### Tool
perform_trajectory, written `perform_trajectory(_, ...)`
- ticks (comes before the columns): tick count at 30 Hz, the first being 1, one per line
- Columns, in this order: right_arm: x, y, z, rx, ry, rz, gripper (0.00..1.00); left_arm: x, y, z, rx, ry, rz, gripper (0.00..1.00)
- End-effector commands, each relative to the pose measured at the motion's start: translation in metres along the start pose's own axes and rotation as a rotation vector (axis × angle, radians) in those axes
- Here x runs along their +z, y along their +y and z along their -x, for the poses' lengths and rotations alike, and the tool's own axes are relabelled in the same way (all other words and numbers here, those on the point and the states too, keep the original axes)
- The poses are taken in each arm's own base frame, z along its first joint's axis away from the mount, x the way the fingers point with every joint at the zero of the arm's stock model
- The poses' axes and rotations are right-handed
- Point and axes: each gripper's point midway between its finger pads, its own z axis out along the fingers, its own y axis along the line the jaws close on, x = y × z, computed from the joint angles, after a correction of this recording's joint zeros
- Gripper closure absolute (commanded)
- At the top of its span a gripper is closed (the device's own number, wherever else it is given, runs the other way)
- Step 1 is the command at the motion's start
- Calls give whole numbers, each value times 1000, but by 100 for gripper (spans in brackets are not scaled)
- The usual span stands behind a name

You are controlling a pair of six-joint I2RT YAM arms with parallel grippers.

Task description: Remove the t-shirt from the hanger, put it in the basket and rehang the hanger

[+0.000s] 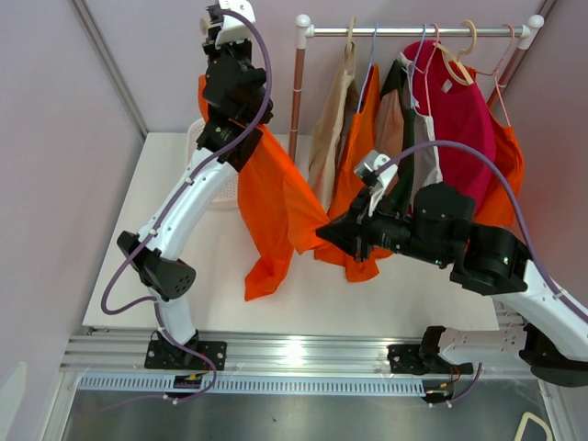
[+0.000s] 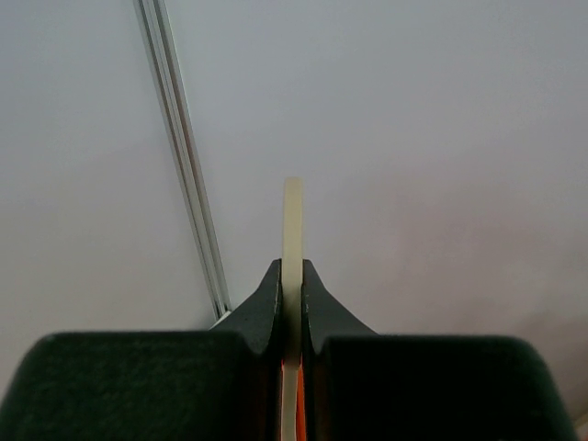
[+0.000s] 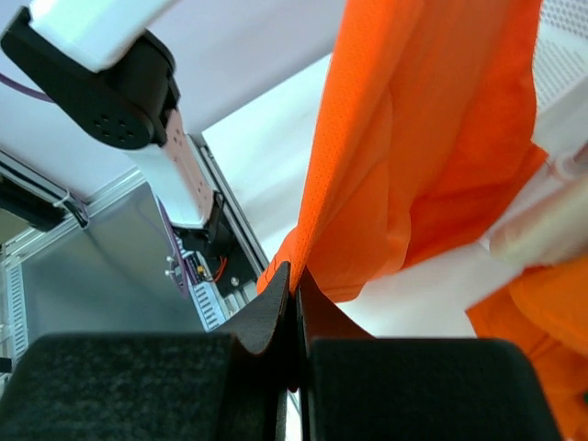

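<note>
Up at eleven o'clock left gripper (image 2: 292, 277) clamps hanger (image 2: 292, 216); t-shirt (image 1: 268, 204) drapes to five, pinched by right gripper (image 3: 294, 280).

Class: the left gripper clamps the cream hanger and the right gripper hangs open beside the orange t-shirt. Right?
No: the right wrist view shows the right gripper shut on the orange t-shirt. The left gripper does clamp the cream hanger.

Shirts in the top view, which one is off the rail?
The orange t-shirt at left: its hanger is in the left gripper, the others hang on the rail.
</note>
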Motion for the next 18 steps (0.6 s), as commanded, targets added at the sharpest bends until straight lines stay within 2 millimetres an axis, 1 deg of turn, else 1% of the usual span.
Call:
perform_trajectory(1,-18,-6,-5,31,0,-41,100,8,11,23,-57,-51,-4,99)
perform_trajectory(2,-24,-6,-6,33,-3,-42,100,9,11,22,-54,-49,-4,99)
perform_trajectory(4,-28,-9,-13,40,11,-52,100,11,10,20,-47,-49,-3,99)
perform_trajectory(6,-37,-10,-14,46,2,-55,100,13,13,19,-45,-48,5,99)
perform_trajectory(9,-51,-12,-13,56,-16,-65,100,15,14,17,-40,-45,6,99)
perform_trajectory(15,-77,-19,-2,49,-44,-111,100,17,16,17,-41,-48,8,99)
perform_trajectory(18,-83,-19,-6,58,-41,-106,100,17,17,18,-40,-50,9,99)
